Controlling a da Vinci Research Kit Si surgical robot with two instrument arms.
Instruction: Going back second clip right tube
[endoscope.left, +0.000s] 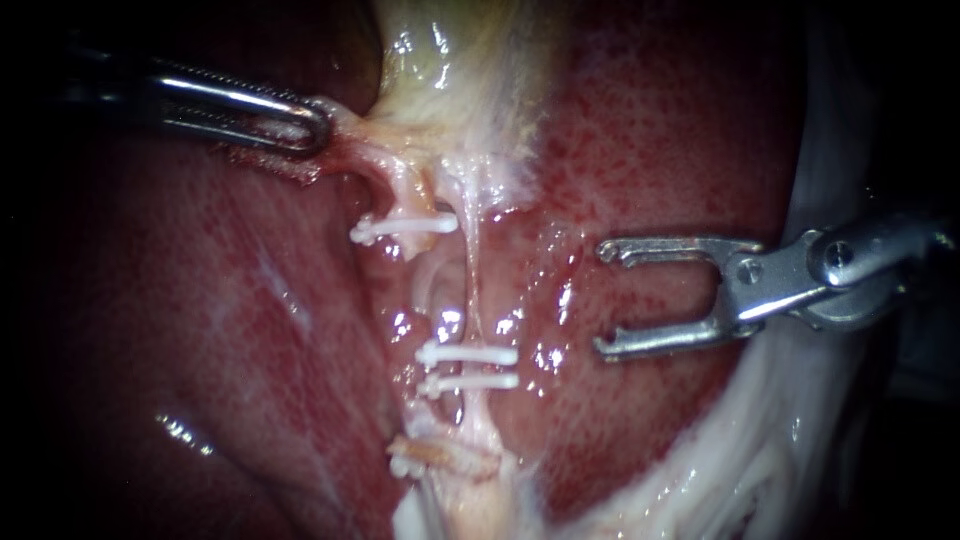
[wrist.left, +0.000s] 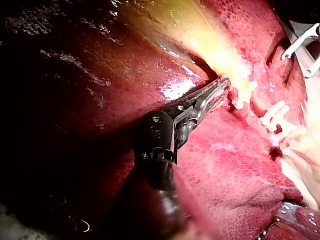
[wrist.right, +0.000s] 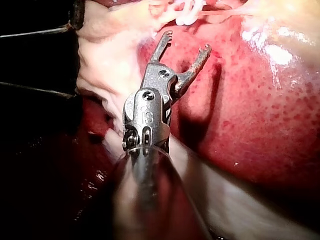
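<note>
The right tube (endoscope.left: 472, 290) runs top to bottom at frame centre, just left of the right instrument (endoscope.left: 605, 298). Its jaws stand apart, empty and clear of the tube. Two clips (endoscope.left: 467, 355) cross the tube side by side. A third clip (endoscope.left: 405, 228) sits on the left tube (endoscope.left: 392, 185), and there is perhaps a fourth near the bottom. The left instrument (endoscope.left: 310, 125), upper left, is clamped on the gallbladder (endoscope.left: 440, 70) edge.
</note>
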